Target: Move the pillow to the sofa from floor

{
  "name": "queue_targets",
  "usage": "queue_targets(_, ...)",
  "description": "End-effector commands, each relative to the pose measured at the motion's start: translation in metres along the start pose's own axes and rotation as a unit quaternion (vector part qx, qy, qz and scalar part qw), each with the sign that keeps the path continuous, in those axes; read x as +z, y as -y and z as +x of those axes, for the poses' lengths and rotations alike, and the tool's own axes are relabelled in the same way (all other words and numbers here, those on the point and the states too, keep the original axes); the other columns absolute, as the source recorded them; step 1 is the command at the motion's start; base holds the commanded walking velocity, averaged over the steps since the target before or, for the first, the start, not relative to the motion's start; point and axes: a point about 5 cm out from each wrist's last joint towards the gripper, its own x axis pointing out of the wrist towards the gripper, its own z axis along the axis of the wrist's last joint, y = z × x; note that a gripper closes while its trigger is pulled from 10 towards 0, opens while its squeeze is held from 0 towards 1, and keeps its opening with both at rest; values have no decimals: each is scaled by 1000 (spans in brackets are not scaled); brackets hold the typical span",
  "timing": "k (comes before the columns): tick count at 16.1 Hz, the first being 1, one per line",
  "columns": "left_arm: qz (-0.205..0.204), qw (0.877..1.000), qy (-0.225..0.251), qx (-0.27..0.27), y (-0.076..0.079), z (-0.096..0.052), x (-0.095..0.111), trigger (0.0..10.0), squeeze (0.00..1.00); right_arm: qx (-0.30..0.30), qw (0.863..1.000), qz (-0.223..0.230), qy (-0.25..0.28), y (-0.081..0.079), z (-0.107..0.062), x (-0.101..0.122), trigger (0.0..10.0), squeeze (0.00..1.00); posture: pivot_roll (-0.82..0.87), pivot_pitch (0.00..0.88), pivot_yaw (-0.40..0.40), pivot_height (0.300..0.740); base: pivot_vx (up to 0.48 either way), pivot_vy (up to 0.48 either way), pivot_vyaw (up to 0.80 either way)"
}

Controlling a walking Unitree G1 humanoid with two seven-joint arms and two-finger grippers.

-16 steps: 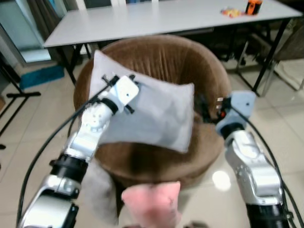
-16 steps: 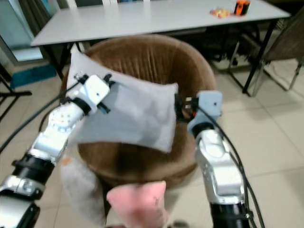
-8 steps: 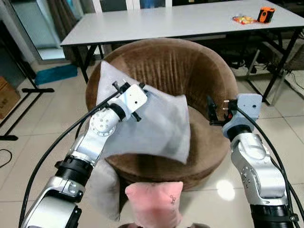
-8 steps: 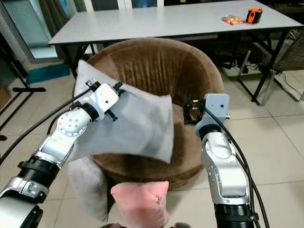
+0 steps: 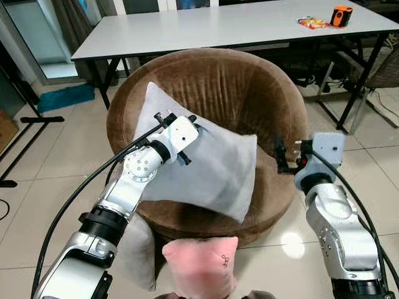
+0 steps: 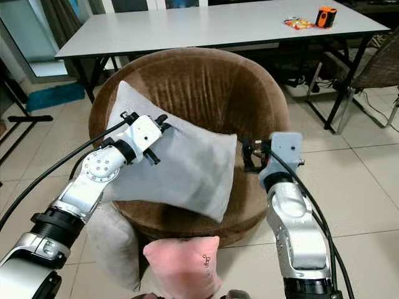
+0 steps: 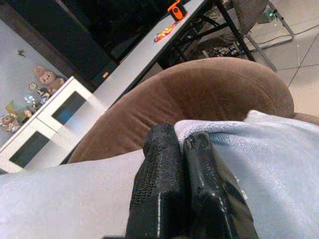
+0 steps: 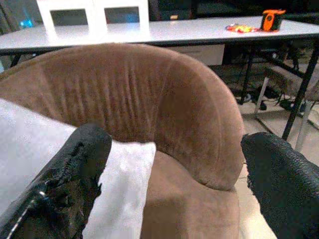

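Now your left gripper [image 7: 187,149] has its two black fingers pressed together on the upper edge of the grey pillow [image 5: 212,168], pinching the fabric and holding it over the seat of the round brown sofa [image 5: 249,87]. You can see the pillow spread slantwise across the seat, its upper corner against the backrest and its lower corner hanging past the front rim; whether its underside rests on the cushion cannot be told. Your right gripper [image 8: 174,159] stands at the pillow's right-hand corner, its fingers [image 8: 79,164] spread wide with one pad just beside the cloth and the other out past the sofa's right side, holding nothing. At the sofa's foot a pink cushion [image 5: 202,265] sits nearest you on the tiled floor [image 5: 43,187], with another grey cushion [image 6: 115,240] leaning against the sofa's front left. Behind the sofa runs a long white table [image 5: 206,25], bearing an orange object [image 5: 341,15] and a small colourful packet [image 5: 310,22] at its far right.
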Motion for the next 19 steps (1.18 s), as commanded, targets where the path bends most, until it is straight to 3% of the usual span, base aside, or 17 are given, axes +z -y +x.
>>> queue_targets(1, 17, 999, 27, 16, -11, 1, 11, 10000, 0, 10, 1000, 0, 6, -4, 1, 6, 10000, 0, -146, 0, 109, 740, 0, 0, 0)
queue_targets(8, 15, 1000, 20, 17, -14, 2, 6, 10000, 0, 15, 1000, -3, 6, -2, 2, 7, 10000, 0, -146, 0, 113, 740, 0, 0, 0)
queue_targets(10, -29, 999, 16, 31, -12, 3, 6, 10000, 0, 12, 1000, -4, 3, -1, 1, 6, 10000, 0, -150, 0, 117, 740, 0, 0, 0)
queue_targets(14, -29, 999, 13, 41, -12, 1, 4, 10000, 0, 8, 1000, 0, 9, -1, 1, 7, 10000, 0, -150, 0, 116, 740, 0, 0, 0)
queue_targets(19, -29, 998, 11, 45, -14, 1, 5, 10000, 0, 22, 999, -25, 12, -5, 3, 9, 10000, 0, -146, 0, 109, 740, 0, -440, 83)
